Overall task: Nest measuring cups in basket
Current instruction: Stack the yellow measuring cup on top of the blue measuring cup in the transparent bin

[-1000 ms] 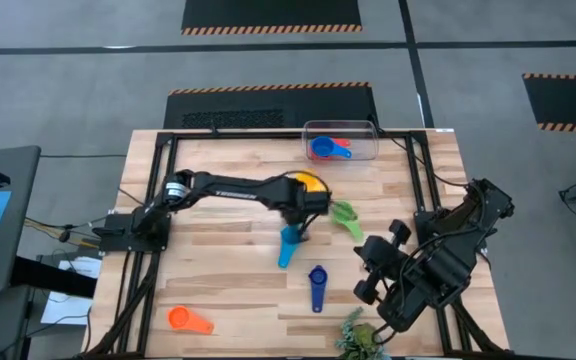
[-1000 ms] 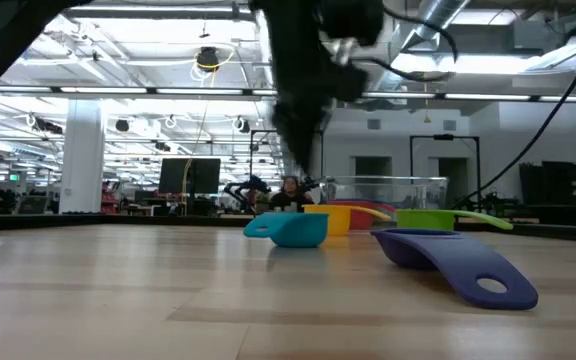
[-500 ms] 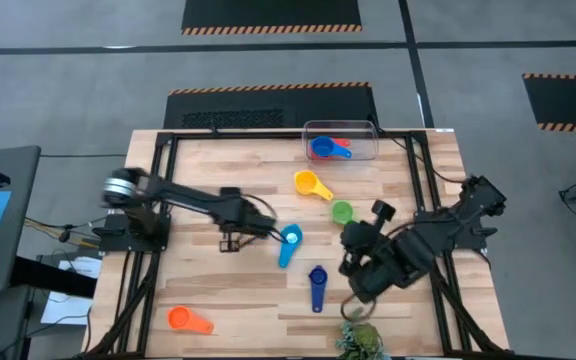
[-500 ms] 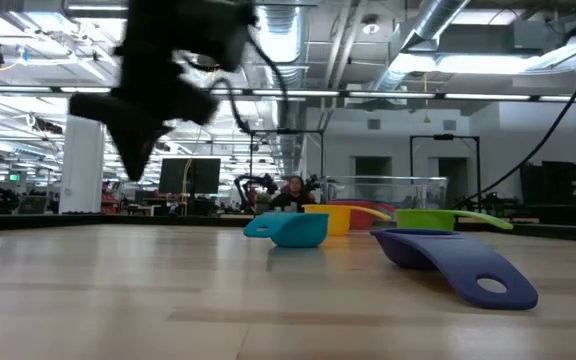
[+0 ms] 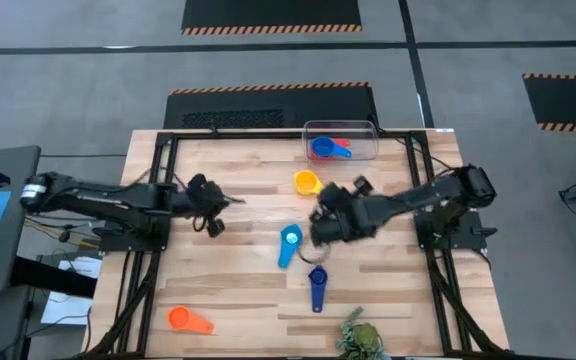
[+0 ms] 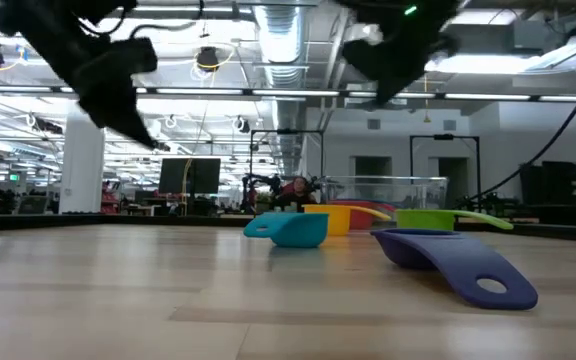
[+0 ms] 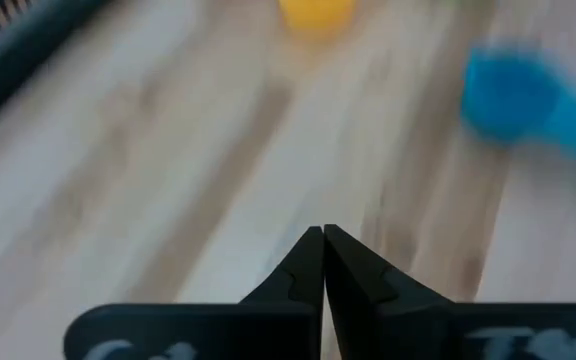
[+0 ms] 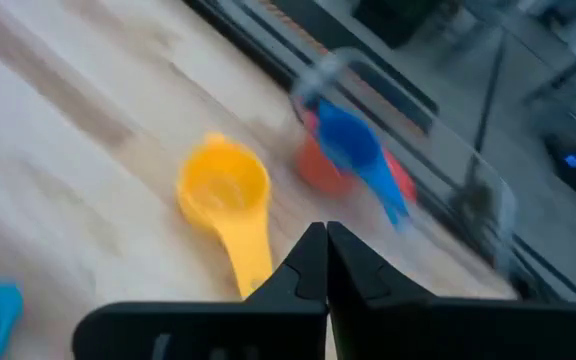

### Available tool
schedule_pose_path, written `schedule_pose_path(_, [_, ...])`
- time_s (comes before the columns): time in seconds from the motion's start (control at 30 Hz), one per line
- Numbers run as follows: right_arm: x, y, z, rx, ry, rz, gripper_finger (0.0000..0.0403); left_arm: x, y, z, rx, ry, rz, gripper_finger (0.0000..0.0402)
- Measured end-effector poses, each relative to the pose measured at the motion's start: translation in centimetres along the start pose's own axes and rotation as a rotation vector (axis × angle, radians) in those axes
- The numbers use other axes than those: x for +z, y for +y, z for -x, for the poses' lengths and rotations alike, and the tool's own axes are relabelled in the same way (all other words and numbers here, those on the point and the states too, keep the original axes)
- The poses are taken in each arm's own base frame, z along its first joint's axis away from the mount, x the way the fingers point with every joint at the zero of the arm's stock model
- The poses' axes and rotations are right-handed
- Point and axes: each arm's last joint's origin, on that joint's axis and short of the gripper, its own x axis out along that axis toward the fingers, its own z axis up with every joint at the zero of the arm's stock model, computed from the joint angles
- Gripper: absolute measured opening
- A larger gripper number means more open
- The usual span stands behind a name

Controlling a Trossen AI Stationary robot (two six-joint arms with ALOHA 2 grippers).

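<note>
Both grippers are shut and hold nothing. My left gripper (image 5: 211, 207) (image 7: 323, 235) hangs over the table's left half, with the yellow cup (image 7: 316, 12) and the light blue cup (image 7: 528, 100) ahead of it. My right gripper (image 5: 320, 226) (image 8: 326, 235) hovers mid-table between the yellow cup (image 5: 308, 183) and the light blue cup (image 5: 289, 243). The green cup (image 6: 438, 218) is hidden under that arm in the high view. The dark blue cup (image 5: 317, 288) and the orange cup (image 5: 188, 320) lie nearer. The clear basket (image 5: 340, 142) at the far edge holds a blue cup (image 8: 353, 140) and a red cup (image 8: 318, 165).
A green leafy plant (image 5: 358, 335) sits at the near edge, right of centre. A black frame (image 5: 168, 180) runs round the table. Bare wood lies between the two grippers and along the near left, apart from the orange cup.
My left arm has drawn back from the light blue cup toward the table's left edge. My right arm has swung from the near right corner toward the table's middle, over the green cup. The cups lie where they were.
</note>
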Motion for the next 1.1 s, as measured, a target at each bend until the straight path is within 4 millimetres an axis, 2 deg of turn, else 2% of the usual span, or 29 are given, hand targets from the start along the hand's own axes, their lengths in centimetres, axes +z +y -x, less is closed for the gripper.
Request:
schedule_pose_path(0.1, [2.5,0.6,-2.8,0.123,-0.03,0.03,0.0008,0.1,1.2,0.4,-0.007,-0.168,0.095,0.0])
schedule_pose_path(0.2, [5.4,0.8,-5.4,0.362,-0.137,0.066,0.0007,0.2,2.2,0.7,0.015,-0.254,0.15,0.0])
schedule_pose_path(0.33, [8.5,-1.4,-8.9,0.653,-0.264,0.065,0.0013,0.6,3.2,0.8,0.064,-0.29,0.188,0.0])
schedule_pose_path(0.4, [9.1,-3.0,-10.6,0.7,-0.233,0.04,0.0018,0.8,3.6,0.7,0.083,-0.307,0.2,0.0])
schedule_pose_path(0.57, [9.0,-6.1,-13.5,0.628,-0.081,-0.036,0.0022,1.4,4.3,0.3,0.112,-0.344,0.228,0.0])
schedule_pose_path(0.73, [9.6,-7.1,-12.9,0.618,0.016,-0.013,0.0016,1.5,4.6,-0.5,0.108,-0.312,0.238,0.0])
schedule_pose_path(0.9, [10.2,-7.1,-11.7,0.638,0.047,0.02,0.0022,1.3,4.5,-1.3,0.09,-0.264,0.249,0.0])
schedule_pose_path(1.1, [9.9,-6.9,-11.4,0.793,0.08,0.077,0.005,1.1,4.3,-2.2,0.055,-0.213,0.267,0.0])
